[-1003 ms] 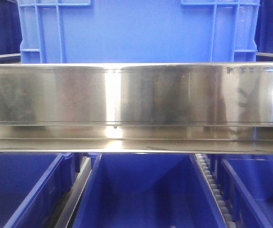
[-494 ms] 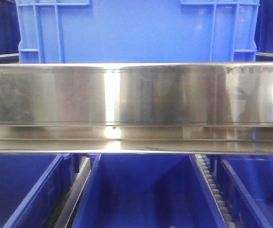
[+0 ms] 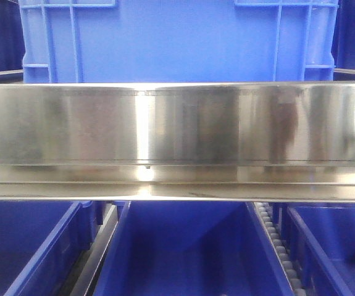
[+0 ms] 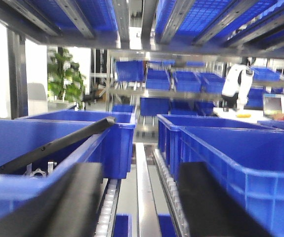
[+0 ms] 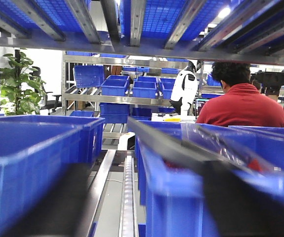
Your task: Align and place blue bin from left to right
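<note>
The blue bin [image 3: 177,40], pale with ribs near its corners, stands on the upper shelf level and fills the top of the front view; neither gripper shows there. In the left wrist view my left gripper [image 4: 142,207] is open, its black fingers [image 4: 77,202] wide apart over a steel rail [image 4: 142,187], with deep blue bins [image 4: 58,138] on both sides. My right gripper [image 5: 154,212] is open too. The near corner of a deep blue bin [image 5: 176,197] stands between its blurred fingers; whether they touch it I cannot tell.
A shiny steel shelf beam [image 3: 177,129] crosses the front view, with deep blue bins [image 3: 183,246] and roller tracks [image 3: 279,246] below it. Shelf rails run overhead in both wrist views. Beyond the rack are a person in red [image 5: 240,106] and a white robot [image 5: 183,89].
In the front view the pale bin's left edge has crept slightly left. The dark reflections on the right part of the steel beam have shifted.
</note>
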